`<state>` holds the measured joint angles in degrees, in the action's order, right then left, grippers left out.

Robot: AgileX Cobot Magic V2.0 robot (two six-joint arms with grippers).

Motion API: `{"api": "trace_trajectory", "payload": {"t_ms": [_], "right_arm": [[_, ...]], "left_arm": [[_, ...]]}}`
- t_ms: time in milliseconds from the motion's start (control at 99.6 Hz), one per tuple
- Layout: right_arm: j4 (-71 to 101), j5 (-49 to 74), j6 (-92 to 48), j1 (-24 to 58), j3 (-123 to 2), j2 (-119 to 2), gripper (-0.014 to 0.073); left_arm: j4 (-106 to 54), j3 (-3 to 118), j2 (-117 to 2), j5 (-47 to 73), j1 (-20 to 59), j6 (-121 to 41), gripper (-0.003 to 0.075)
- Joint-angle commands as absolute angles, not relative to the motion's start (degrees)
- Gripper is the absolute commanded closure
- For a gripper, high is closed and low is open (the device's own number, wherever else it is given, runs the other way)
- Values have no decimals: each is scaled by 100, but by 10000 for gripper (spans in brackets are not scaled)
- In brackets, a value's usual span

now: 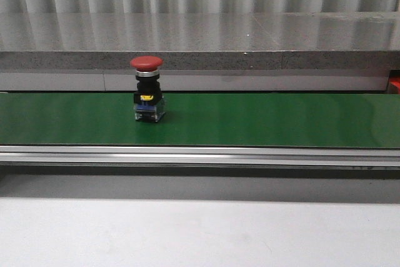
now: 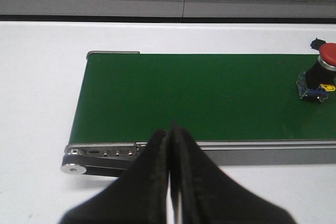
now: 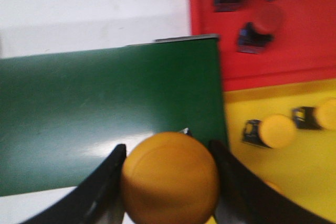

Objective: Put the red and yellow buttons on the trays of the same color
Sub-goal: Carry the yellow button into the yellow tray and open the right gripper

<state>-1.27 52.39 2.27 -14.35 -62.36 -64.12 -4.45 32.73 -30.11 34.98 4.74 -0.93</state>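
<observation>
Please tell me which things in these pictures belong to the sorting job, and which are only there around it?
Belong to the job:
red button standing on the belt
yellow button between the right gripper's fingers
red tray, yellow tray, buttons already in them

Only around:
green conveyor belt
grey ledge behind
left gripper, shut, empty
</observation>
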Motion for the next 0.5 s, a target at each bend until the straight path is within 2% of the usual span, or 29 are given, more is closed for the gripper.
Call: {"api": "trace_trajectory", "payload": {"t_ms": [0,231,492], "right_arm": [[-198,4988,277,-2169,-6311,-6118,498],[-198,4135,780,-3832,-5879,-6315,498],[-198,3375,1041,-4172,-5382,-6934,498]], "left_arm": [[-478,3436,-3014,3097,521,-99,739],[-478,3436,-3014,3097,521,-99,739],[-478,3436,-3014,3097,521,-99,739]]}}
